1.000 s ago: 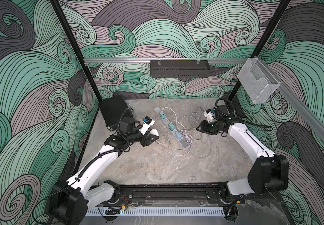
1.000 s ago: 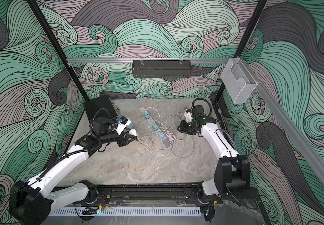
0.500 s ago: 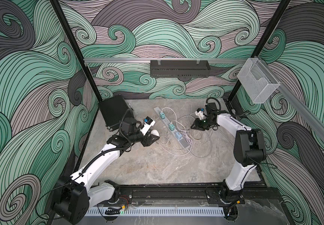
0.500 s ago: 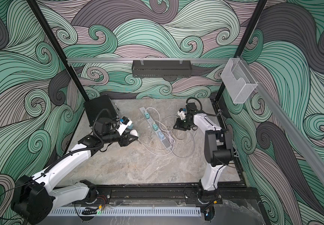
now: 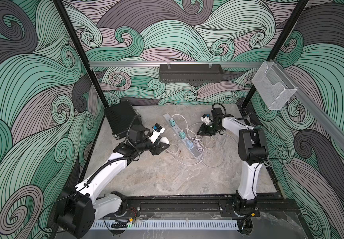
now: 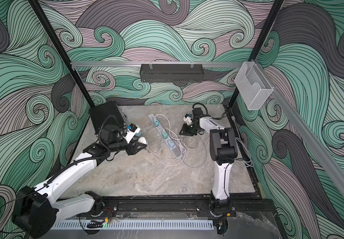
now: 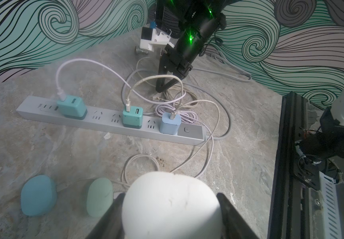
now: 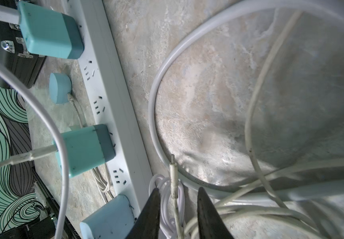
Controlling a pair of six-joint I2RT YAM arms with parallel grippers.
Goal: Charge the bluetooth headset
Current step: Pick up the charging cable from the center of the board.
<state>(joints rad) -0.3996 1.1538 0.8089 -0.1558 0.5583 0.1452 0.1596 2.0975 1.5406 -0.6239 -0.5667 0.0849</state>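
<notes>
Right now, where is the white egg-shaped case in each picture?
Top view: white case, left of the power strip.
Top view: same spot.
Left wrist: close up, gripped by the left end effector.
Right wrist: not in it.
Shared landmark: the power strip.

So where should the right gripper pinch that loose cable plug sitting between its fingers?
On the stiff white plug body, just behind its metal tip, coming from behind along the cable. The plug points away from the right gripper, whose jaws stand open either side, so closing there probably leaves the tip free for plugging in.
</notes>
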